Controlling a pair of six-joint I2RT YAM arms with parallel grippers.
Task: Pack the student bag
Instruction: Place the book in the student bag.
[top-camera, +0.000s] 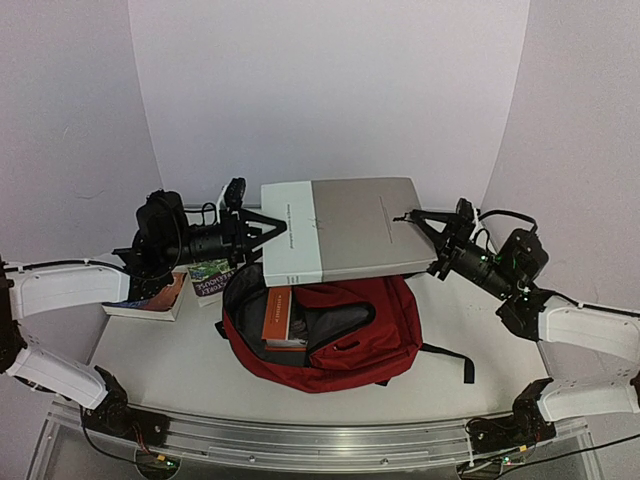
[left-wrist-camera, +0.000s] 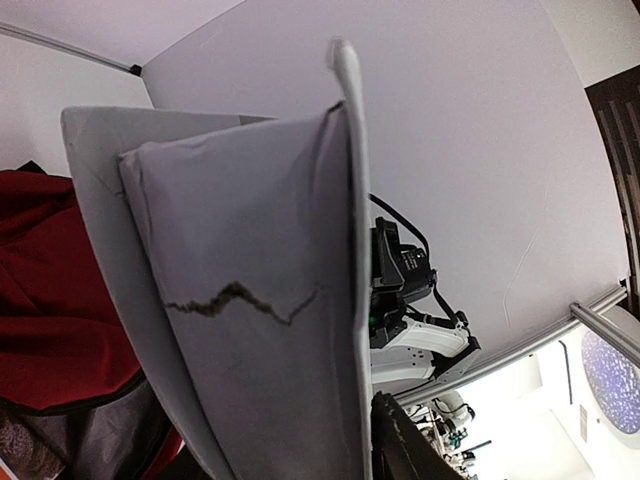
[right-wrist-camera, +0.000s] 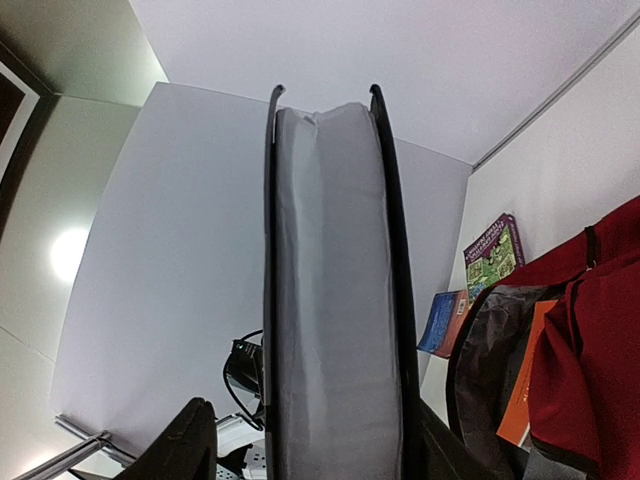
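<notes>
The student bag (top-camera: 345, 345), dark red with grey lining, lies open on the table between the arms. It also shows in the left wrist view (left-wrist-camera: 50, 280) and in the right wrist view (right-wrist-camera: 595, 330). A large grey and white book (top-camera: 340, 228) hangs flat in the air above it. My left gripper (top-camera: 262, 232) is shut on its left edge; one finger (left-wrist-camera: 400, 445) lies against the cover, the other is hidden. My right gripper (top-camera: 418, 238) stands around its right edge (right-wrist-camera: 335, 300). The lower finger (right-wrist-camera: 430, 455) touches the book; the upper finger (right-wrist-camera: 190, 440) is apart from it.
An orange book (top-camera: 277, 315) stands inside the bag's mouth. A blue and orange book (top-camera: 150, 300) and a green puzzle book (top-camera: 210, 275) lie on the table left of the bag. A black strap (top-camera: 450, 358) trails right of the bag.
</notes>
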